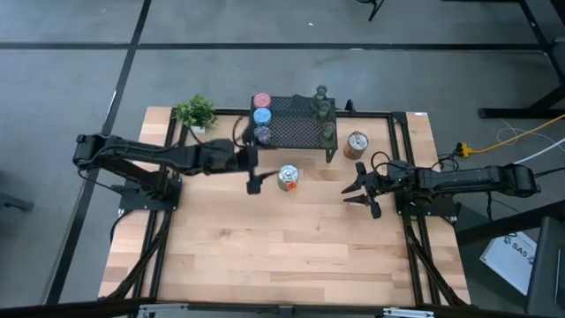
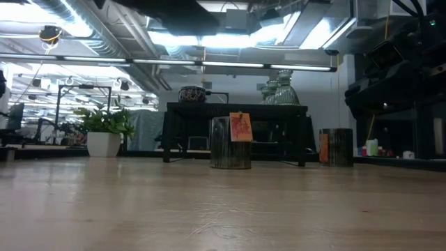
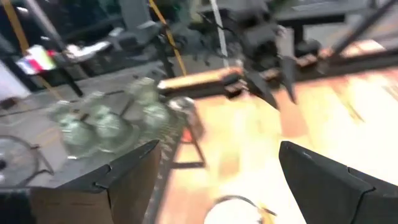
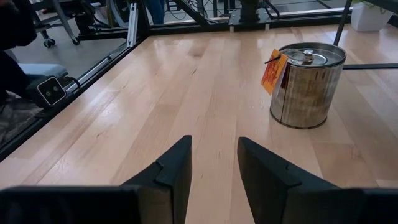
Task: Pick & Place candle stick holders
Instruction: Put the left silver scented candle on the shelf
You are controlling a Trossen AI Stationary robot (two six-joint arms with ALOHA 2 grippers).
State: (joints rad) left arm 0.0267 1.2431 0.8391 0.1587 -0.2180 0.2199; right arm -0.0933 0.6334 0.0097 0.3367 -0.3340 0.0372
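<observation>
Two silver-and-orange holders on table: center one [image 1: 288, 177] sits upright just right of left end effector [image 1: 253, 184], fingers spread, nearer than right end effector [image 1: 362, 195], also spread.

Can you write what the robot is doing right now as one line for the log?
left claw: open, beside silver-and-orange holder | right claw: open, empty, waiting | second silver-and-orange holder: beside mesh stand

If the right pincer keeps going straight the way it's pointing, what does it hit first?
Probably nothing at first: the right pincer, open, points left across bare table. The silver-and-orange holder sits slightly off that line, so it might brush it; depth is unclear.
</observation>
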